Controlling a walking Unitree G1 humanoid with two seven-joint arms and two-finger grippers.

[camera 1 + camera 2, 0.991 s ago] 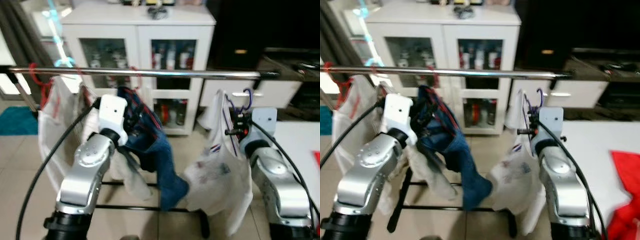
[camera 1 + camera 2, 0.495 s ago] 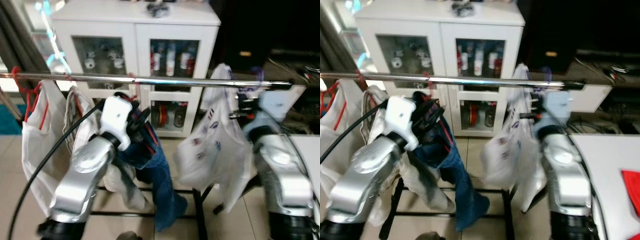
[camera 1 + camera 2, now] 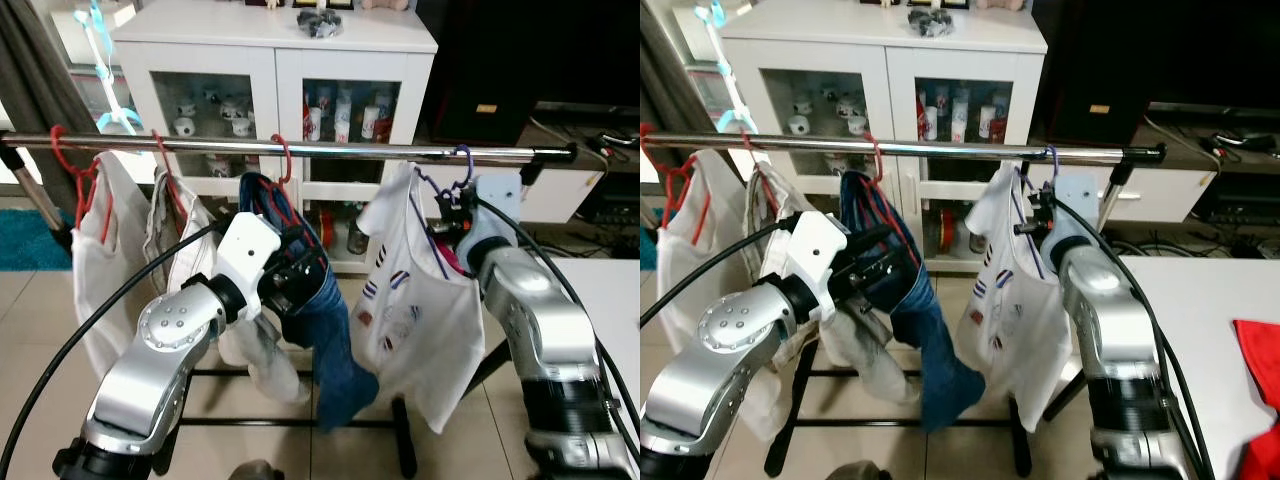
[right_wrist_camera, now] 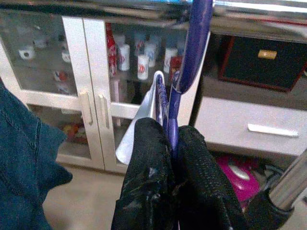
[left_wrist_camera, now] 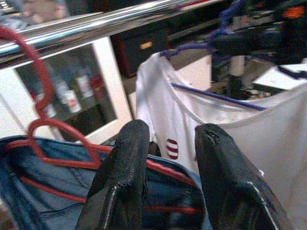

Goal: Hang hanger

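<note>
We see a clothes rail (image 3: pixel 300 148) running left to right in front of a glass-door cabinet (image 3: pixel 275 100), with a shelf unit (image 3: pixel 520 60) to the cabinet's right. Along the rail, from left to right, hang a first garment (image 3: pixel 100 250), a second garment (image 3: pixel 175 240), the jeans (image 3: pixel 320 320) near the middle, and the T-shirt (image 3: pixel 410 310) on its hanger (image 3: pixel 455 170), hooked over the rail near its right end. The left gripper (image 5: pixel 165 179) sits just in front of the jeans; the right gripper (image 4: pixel 170 158) sits at the hanger's neck, below the rail. A table (image 3: pixel 1230 330) lies at the right.
</note>
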